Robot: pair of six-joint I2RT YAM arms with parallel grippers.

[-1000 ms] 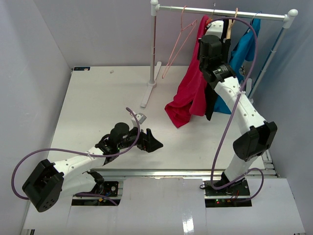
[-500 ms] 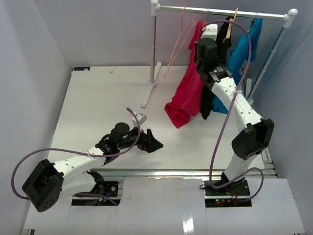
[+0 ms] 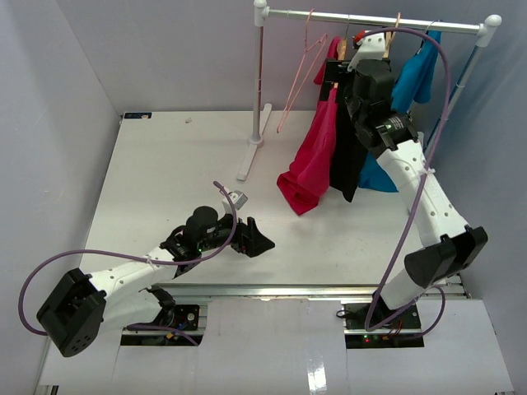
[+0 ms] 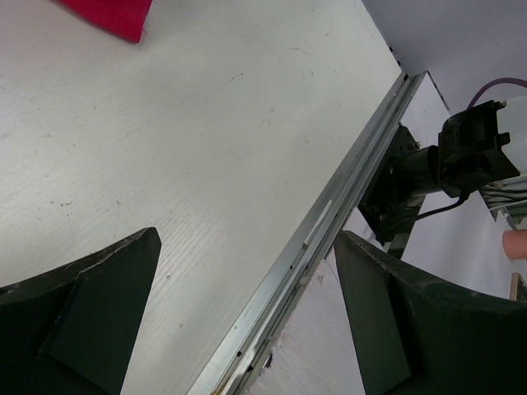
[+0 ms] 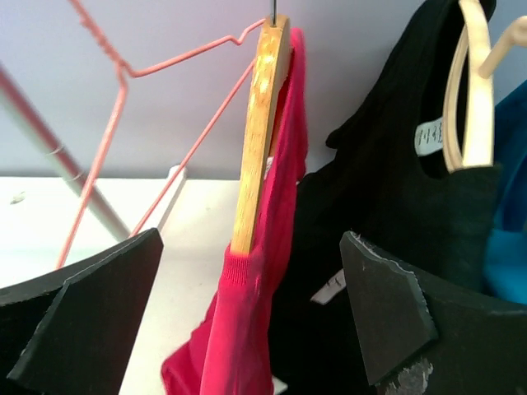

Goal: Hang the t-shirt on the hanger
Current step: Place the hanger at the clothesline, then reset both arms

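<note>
The magenta-red t-shirt [image 3: 313, 156] hangs off the tan wooden hanger [image 5: 259, 123], whose metal hook reaches up to the rack rail [image 3: 370, 20]. In the right wrist view the hanger's lower end is tucked into a ribbed edge of the t-shirt [image 5: 239, 329], and cloth drapes down behind the bar. My right gripper [image 3: 336, 81] is up at the rack. It is open, with a finger on each side of the hanger and touching nothing [image 5: 251, 239]. My left gripper [image 3: 255, 239] lies open and empty low over the table's front, and the t-shirt's hem [image 4: 107, 15] shows far ahead of it.
A pink wire hanger [image 3: 300, 66] hangs left of the t-shirt. A black garment [image 5: 395, 189] on its own hanger hangs close on the right, with a blue shirt [image 3: 412, 78] beyond. The rack post [image 3: 259, 82] stands on the white table [image 3: 165, 181]. A metal edge rail [image 4: 329, 222] lies under my left gripper.
My right gripper has opened and let go of the hanger. Its arm has swung to the right. The t-shirt hangs nearer the black garment. The left arm has not moved.
</note>
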